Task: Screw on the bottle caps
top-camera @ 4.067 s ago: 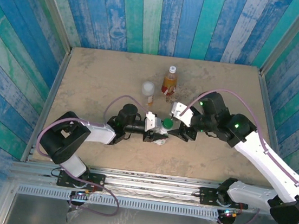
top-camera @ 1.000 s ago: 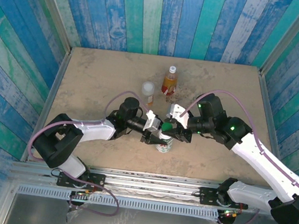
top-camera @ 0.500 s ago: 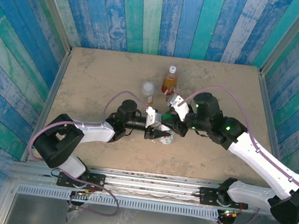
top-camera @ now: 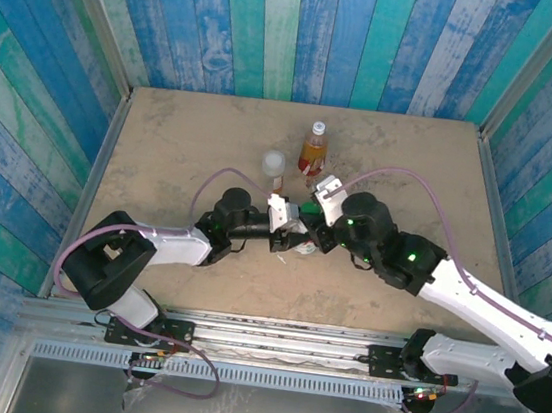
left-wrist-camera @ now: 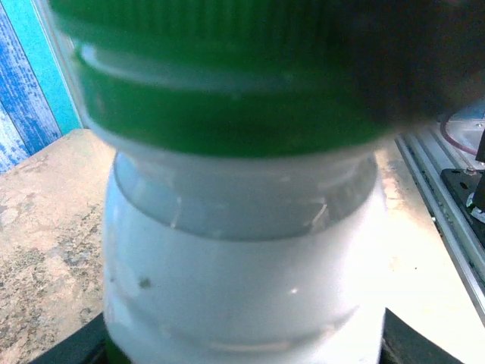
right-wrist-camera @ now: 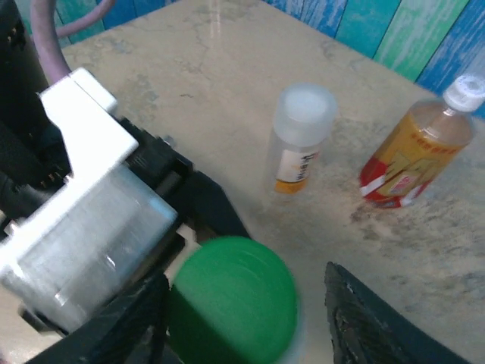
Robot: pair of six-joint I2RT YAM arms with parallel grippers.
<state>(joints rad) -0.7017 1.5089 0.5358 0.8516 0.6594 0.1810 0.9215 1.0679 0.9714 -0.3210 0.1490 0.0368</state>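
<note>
My left gripper [top-camera: 289, 236] is shut on a white bottle [left-wrist-camera: 242, 280], holding it upright at mid-table. A dark green cap [right-wrist-camera: 235, 303] sits on the bottle's neck, also seen close up as the green cap [left-wrist-camera: 220, 83] in the left wrist view. My right gripper [right-wrist-camera: 242, 303] hangs over the cap with its jaws open. Its left finger [right-wrist-camera: 140, 322] is against the cap, and its right finger [right-wrist-camera: 386, 326] stands clear of it. Behind stand a short clear bottle [right-wrist-camera: 299, 140] with an orange label and whitish cap, and an amber bottle [right-wrist-camera: 413, 152] with a red label and small white cap.
The short clear bottle [top-camera: 275, 166] and the amber bottle [top-camera: 312, 151] stand just behind the two grippers. Blue and green plank walls close in the table on three sides. Bare tabletop [top-camera: 183, 145] lies to the left and right.
My right gripper has swung in over the green cap, turned, and its jaws have widened off the cap. My left gripper keeps its hold on the white bottle.
</note>
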